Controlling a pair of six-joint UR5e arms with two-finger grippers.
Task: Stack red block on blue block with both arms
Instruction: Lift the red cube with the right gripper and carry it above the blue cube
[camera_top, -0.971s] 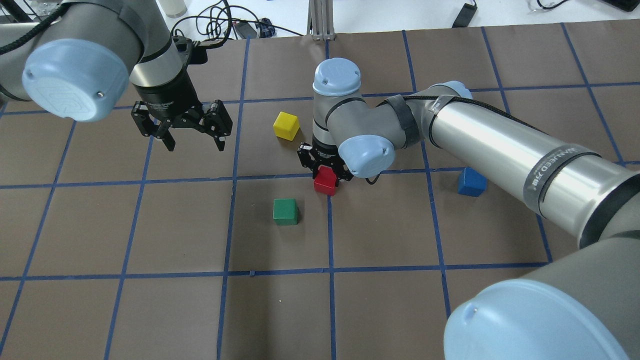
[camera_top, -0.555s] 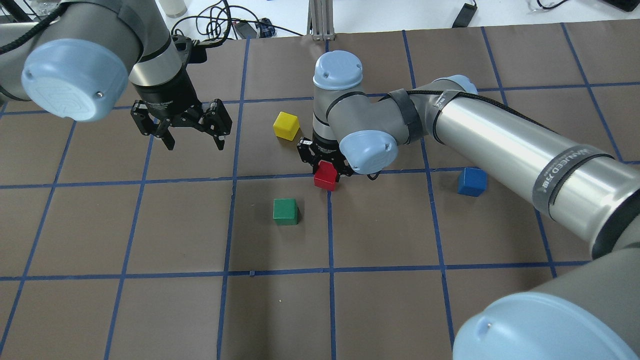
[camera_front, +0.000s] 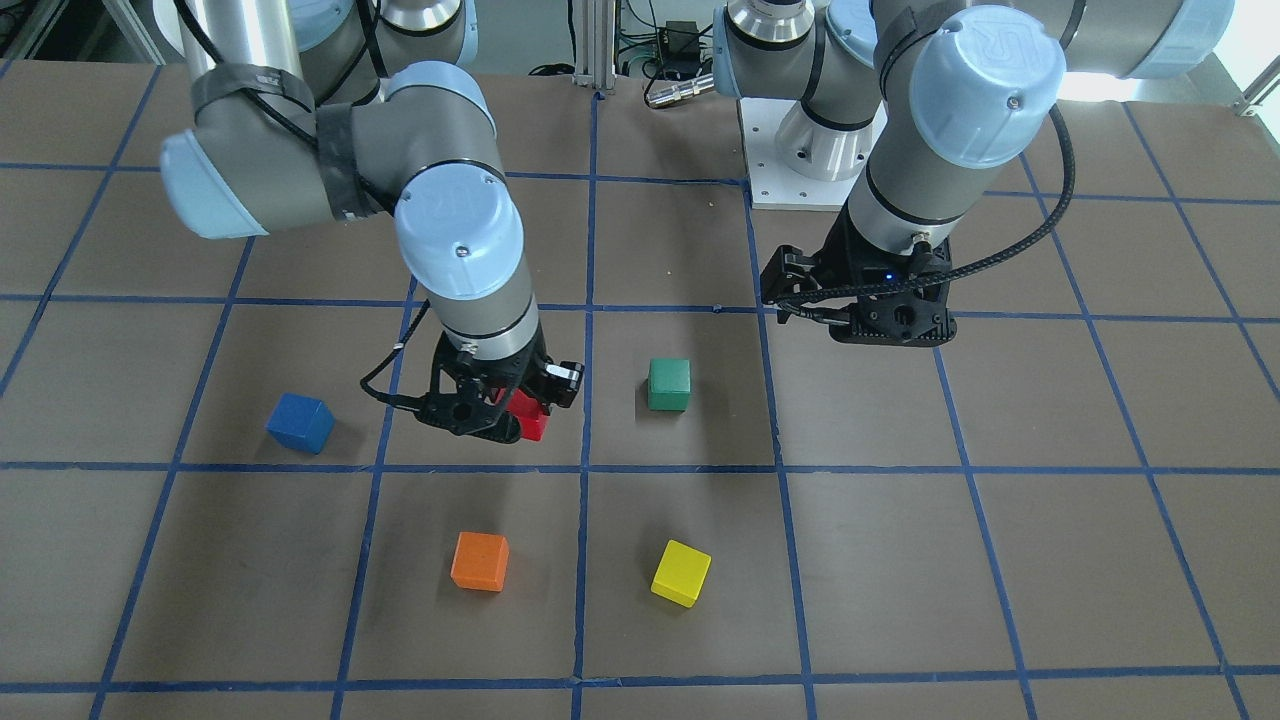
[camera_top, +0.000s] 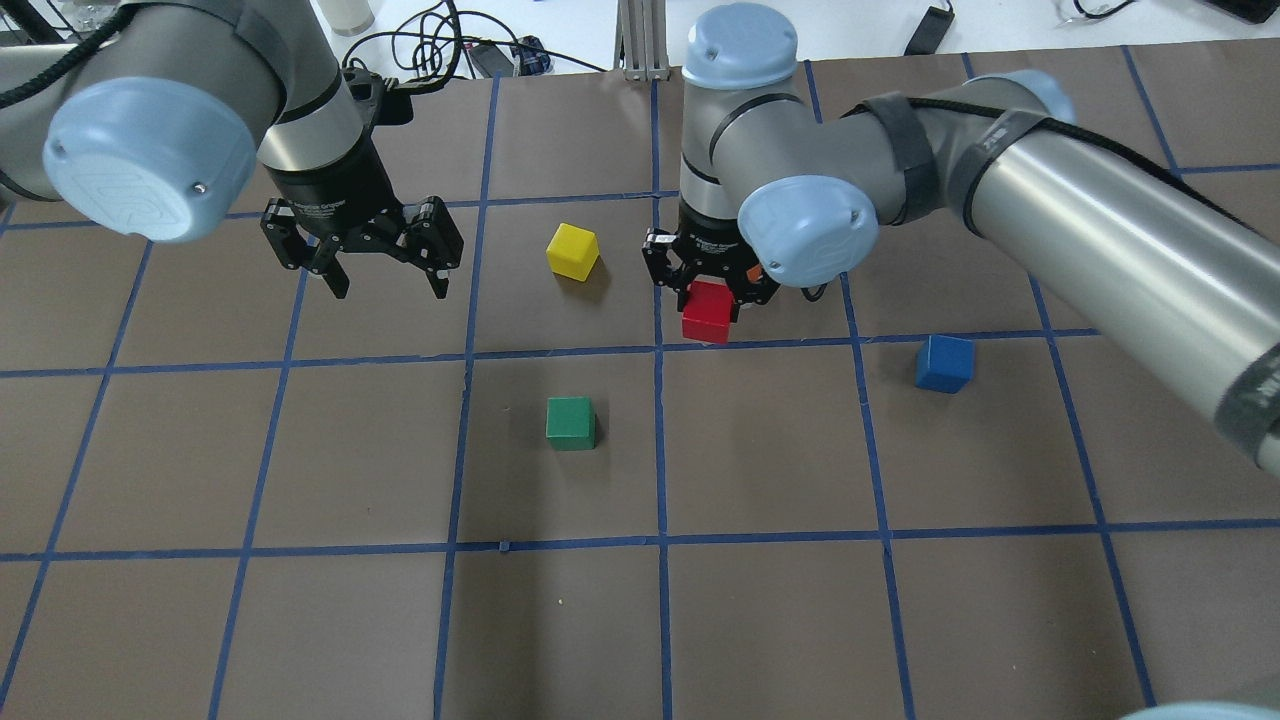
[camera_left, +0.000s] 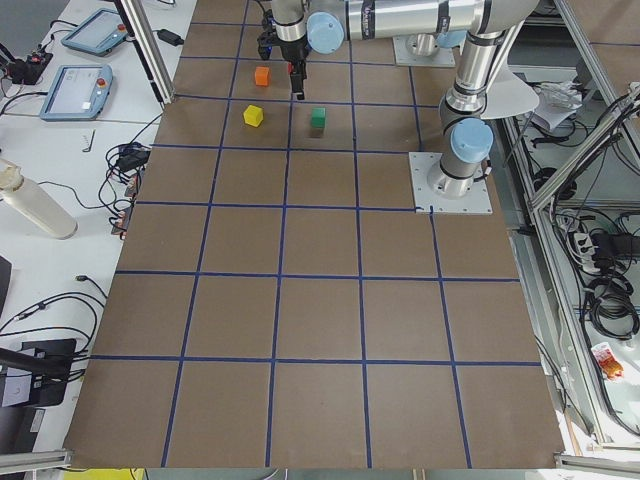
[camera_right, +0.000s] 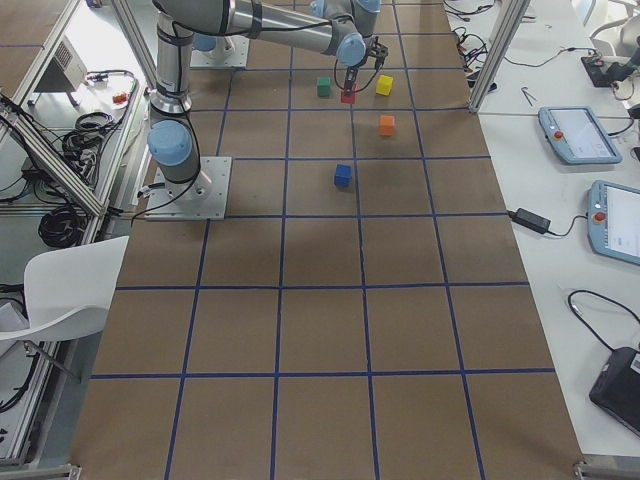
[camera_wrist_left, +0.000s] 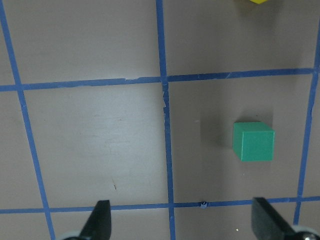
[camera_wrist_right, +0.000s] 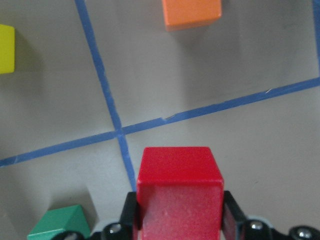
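The right tool (camera_top: 712, 294) gripped the red block (camera_wrist_right: 180, 190) aloft, the left tool (camera_top: 390, 290) gaped empty; off-centre release over the blue block (camera_top: 944, 362), at 3 o'clock, risked toppling it.

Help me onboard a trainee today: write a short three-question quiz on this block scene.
1. True or false: the right claw grips the red block.
2. Which block shows in full in the left wrist view? A orange block; B green block; C blue block.
3. Short answer: is the left claw open or shut?

Key: 1 true; 2 B; 3 open.
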